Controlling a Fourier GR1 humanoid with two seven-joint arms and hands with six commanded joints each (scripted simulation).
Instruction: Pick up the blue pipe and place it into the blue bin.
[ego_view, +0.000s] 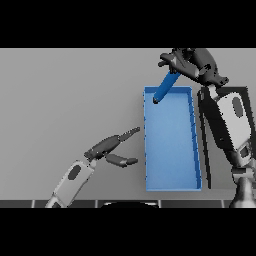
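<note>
Two arms reach over the grey surface (65, 95); the right hand (187, 62) sits at the far end of the blue bin (198, 150), its dark fingers curled round the upper end of the blue pipe (165, 87); the pipe is grasped and off the surface, tilted, its upper end toward the right hand and its lower end pointing down and to the left; that lower end hangs over the bin's far left corner, just inside the rim as seen from the head view, though I cannot tell whether it touches the bin's floor; the bin is a long rectangular tray with low walls, its long sides running away from the robot, lying right of centre; the right arm runs along the bin's right side; the left hand (107, 147) hovers left of the bin, near its left wall but apart from it, fingers straight and relaxed with the thumb spread, grasping nothing.
</note>
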